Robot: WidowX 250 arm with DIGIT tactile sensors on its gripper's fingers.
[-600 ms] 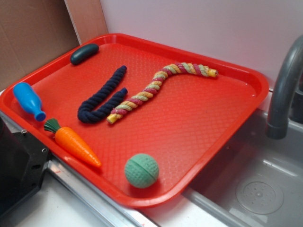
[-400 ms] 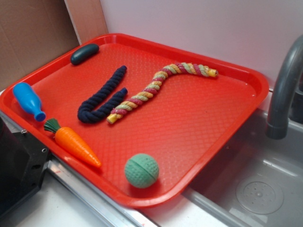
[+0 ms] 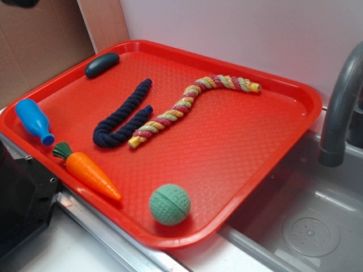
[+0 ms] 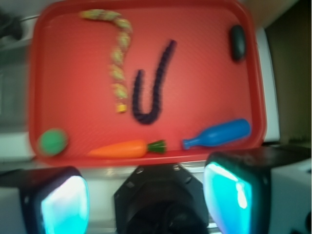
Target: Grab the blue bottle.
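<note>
The blue bottle (image 3: 33, 120) lies on its side at the left edge of the red tray (image 3: 227, 141), neck pointing toward the orange carrot (image 3: 91, 173). In the wrist view the bottle (image 4: 219, 133) is at the lower right of the tray (image 4: 73, 73), beyond my right finger. My gripper (image 4: 148, 200) hangs high above the counter in front of the tray, open, with nothing between its cyan pads (image 4: 235, 195). In the exterior view only a dark bit of the arm (image 3: 20, 2) shows at the top left corner.
On the tray lie a navy rope (image 3: 122, 116), a striped rope (image 3: 190, 102), a dark teal pod (image 3: 102, 64) and a green ball (image 3: 169, 204). A grey faucet (image 3: 340, 107) and sink (image 3: 306, 226) stand to the right. A black robot base (image 3: 22, 198) is at lower left.
A dark bit of the arm has come into the top left corner of the exterior view. The objects on the tray have not moved.
</note>
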